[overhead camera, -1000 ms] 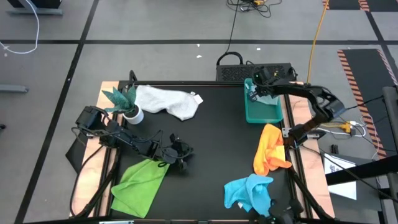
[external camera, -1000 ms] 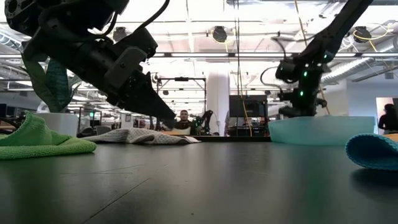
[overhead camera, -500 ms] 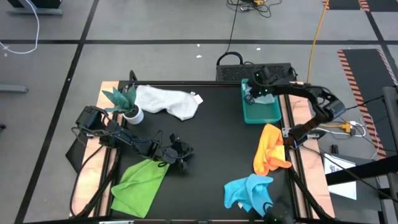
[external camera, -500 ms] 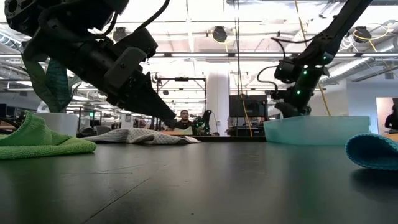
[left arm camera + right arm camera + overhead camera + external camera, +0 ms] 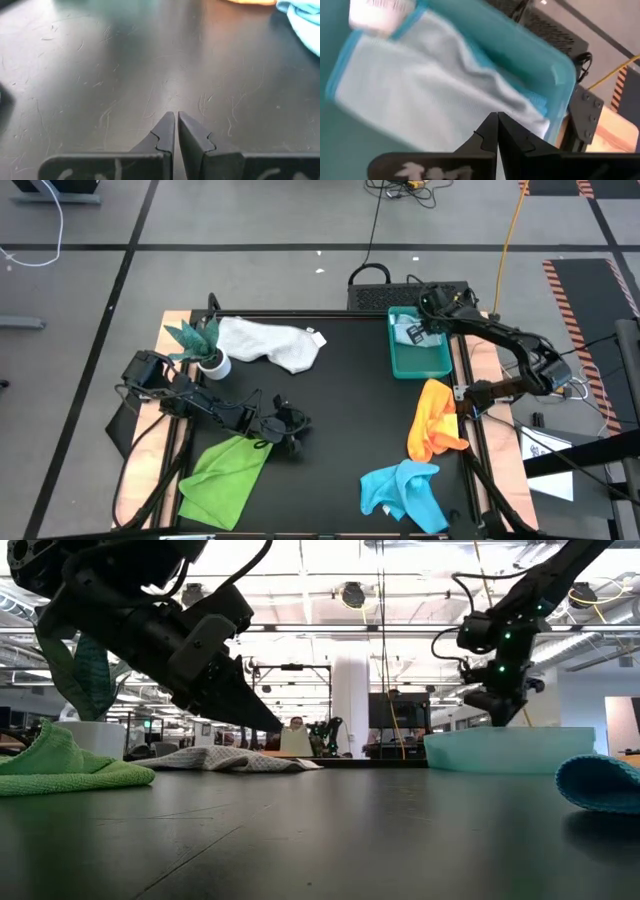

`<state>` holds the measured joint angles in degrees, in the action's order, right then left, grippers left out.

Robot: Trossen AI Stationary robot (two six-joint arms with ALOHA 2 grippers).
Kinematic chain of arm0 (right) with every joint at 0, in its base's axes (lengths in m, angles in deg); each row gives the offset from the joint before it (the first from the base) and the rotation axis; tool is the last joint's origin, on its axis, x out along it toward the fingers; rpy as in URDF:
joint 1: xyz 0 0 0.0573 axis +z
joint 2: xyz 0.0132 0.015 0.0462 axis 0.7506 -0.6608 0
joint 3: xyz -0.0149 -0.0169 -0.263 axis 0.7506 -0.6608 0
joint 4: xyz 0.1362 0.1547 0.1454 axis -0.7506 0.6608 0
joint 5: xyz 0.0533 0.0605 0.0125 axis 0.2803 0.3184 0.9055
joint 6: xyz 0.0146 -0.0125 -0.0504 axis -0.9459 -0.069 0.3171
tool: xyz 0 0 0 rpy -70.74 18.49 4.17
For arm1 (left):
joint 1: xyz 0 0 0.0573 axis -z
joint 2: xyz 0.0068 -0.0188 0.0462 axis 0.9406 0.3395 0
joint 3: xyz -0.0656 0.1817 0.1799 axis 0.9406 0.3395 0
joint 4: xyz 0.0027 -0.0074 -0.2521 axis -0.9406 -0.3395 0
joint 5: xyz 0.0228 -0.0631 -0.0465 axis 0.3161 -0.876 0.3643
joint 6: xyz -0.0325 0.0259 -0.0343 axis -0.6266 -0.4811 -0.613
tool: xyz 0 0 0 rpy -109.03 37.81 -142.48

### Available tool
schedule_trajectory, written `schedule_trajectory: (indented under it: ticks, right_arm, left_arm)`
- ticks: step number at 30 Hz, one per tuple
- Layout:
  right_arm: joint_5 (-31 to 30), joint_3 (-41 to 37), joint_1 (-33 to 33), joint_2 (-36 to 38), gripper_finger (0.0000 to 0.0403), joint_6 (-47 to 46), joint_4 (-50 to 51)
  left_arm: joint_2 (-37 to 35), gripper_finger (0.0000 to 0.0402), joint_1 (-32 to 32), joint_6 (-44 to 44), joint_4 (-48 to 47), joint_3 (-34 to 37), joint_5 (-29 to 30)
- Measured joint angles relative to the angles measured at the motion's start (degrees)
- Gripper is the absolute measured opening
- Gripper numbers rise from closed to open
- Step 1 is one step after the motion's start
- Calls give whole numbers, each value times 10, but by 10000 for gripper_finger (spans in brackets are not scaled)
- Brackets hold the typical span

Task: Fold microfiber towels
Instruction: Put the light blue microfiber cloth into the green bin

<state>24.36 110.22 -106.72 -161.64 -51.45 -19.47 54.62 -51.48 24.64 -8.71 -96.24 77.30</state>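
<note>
Since a second ago, the right hand (image 5: 432, 308) is pulling back from inside the teal tray (image 5: 437, 364) toward its far right corner, now sitting above the rim with its fingers pressed fully together and holding nothing. That is leaving the pale blue towel (image 5: 410, 333) lying folded in the far part of the tray, apart from the hand; the right wrist view is showing it flat on the tray floor (image 5: 445, 95), so this one is looking finished and put away. The left hand (image 5: 281, 430) is resting low over the bare surface (image 5: 350, 410) near the left side, unchanged, its fingers all but closed on nothing, just beside the lime green towel (image 5: 225, 475). Four cloths are waiting: the white-grey towel (image 5: 270, 342) crumpled at the far left beside the small plant (image 5: 200, 345), the lime green one at the near left, the orange towel (image 5: 435, 420) at the right edge and the turquoise towel (image 5: 405, 490) at the near right. Most of the job is therefore lying ahead, and the orange cloth looks like the closest next reach for the right arm.
</note>
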Motion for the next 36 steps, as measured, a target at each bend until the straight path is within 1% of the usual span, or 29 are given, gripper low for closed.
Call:
schedule_trajectory:
  ticks: [4, 8, 12, 16, 25, 30, 36]
  right_arm:
    - [-38, 1, -4, -47, 0, -9, -34]
    - [-37, 1, -11, -106, 0, -4, -52]
    - [-37, 8, -9, -136, 0, 6, -69]
    - [-40, 8, -11, -125, 0, 44, -61]
    - [-112, 9, 7, -46, 0, 35, -4]
    - [-123, 9, 6, -72, 0, 33, 11]
    - [-123, 15, 5, -124, 0, 44, -28]
  left_arm:
    - [0, 26, 0, 3, 16, 0, 0]
    - [0, 26, 0, 14, 23, 0, 0]
    - [0, 26, 0, 18, 23, 0, 0]
    - [0, 26, 0, 18, 23, 0, 0]
    - [0, 26, 0, 17, 26, 0, -1]
    - [0, 26, 0, 16, 27, 0, -1]
    - [0, 26, 0, 16, 27, 0, -1]
